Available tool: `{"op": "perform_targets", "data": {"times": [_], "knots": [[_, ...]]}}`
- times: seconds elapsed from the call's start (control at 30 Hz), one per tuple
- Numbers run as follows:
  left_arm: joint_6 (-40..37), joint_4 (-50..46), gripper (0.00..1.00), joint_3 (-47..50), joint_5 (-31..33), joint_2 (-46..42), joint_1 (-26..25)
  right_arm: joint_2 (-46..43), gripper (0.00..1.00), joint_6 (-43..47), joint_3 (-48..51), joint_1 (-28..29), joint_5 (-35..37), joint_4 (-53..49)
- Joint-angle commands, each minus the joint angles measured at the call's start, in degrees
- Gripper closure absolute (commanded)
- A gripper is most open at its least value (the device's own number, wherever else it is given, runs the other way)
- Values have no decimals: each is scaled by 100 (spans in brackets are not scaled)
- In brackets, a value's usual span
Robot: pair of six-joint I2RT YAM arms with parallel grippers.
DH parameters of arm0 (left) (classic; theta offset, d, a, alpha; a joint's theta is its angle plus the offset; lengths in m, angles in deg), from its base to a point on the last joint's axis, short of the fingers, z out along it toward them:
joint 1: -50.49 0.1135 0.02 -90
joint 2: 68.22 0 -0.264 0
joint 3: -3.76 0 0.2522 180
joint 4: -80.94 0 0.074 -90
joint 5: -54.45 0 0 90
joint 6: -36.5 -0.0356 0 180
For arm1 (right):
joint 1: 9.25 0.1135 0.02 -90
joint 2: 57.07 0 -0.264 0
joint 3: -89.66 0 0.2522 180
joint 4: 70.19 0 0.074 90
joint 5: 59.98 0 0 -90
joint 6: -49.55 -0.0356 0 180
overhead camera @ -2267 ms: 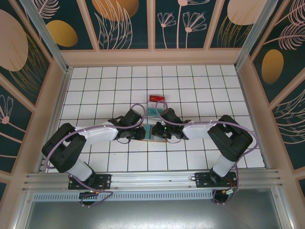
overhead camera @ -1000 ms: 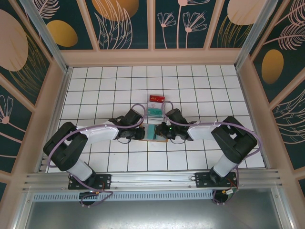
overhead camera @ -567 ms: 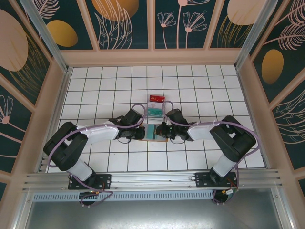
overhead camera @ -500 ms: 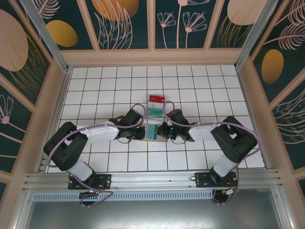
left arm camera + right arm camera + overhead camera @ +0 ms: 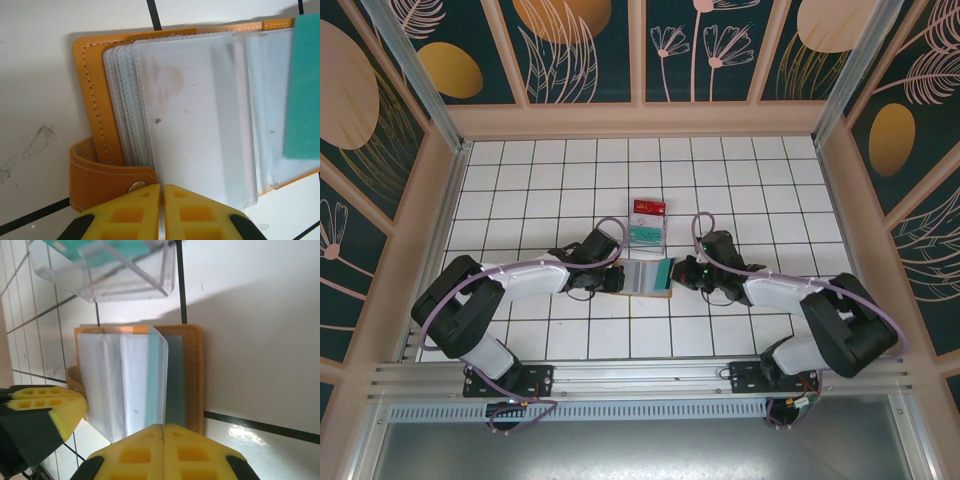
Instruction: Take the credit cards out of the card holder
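Nearest me, the aluminium rail carries both arm bases, and past it lies the counter, white tiles with dark grout lines. The left arm and the right arm reach inward and meet near the middle of the counter.

The card holder lies there, flat and open between the two wrists. Its long axis runs left to right across the counter. Its orange snap strap sticks out on the left arm's side. The clear sleeves fan out over the orange cover.

The left jaws are pressed together at the holder's edge beside the strap. I cannot tell whether a sleeve is pinched between them. The right jaws are closed on a teal card, which stands on edge over the right half of the holder.

Just beyond the holder sits a clear tray with a second teal card in it. A red card sits behind it in the same tray.

Farther out, pale wood frames and dark teal wall panels with leaf and flower drawings close the counter in on three sides.
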Motion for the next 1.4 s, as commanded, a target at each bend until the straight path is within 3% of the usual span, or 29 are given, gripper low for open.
{"op": "perform_targets", "data": {"times": [0.0,0.2,0.3,0.57,0.6,0.73,0.97,1.37], "knots": [[-30,-212,88,-67,88,69,15,-401,100,703,-314,-96,230,-875],[59,-127,84,-100,159,-93,16,-498,100,1994,-1456,-93,714,-2141],[107,-124,67,-138,277,-231,16,-312,100,2850,-2124,-97,1054,-2638],[432,-101,35,-46,770,-822,22,817,100,4922,-3936,181,1729,-3726],[485,-138,26,-33,889,-914,22,1042,100,5140,-4189,234,1861,-3900],[678,-277,5,77,1354,-1310,14,1726,100,5817,-4968,391,2195,-4403],[917,-497,1,317,1936,-1869,16,2430,100,6557,-5826,632,2332,-4749],[1096,-652,1,541,2339,-2331,22,2655,100,7413,-5355,1279,3518,-4319]]}}
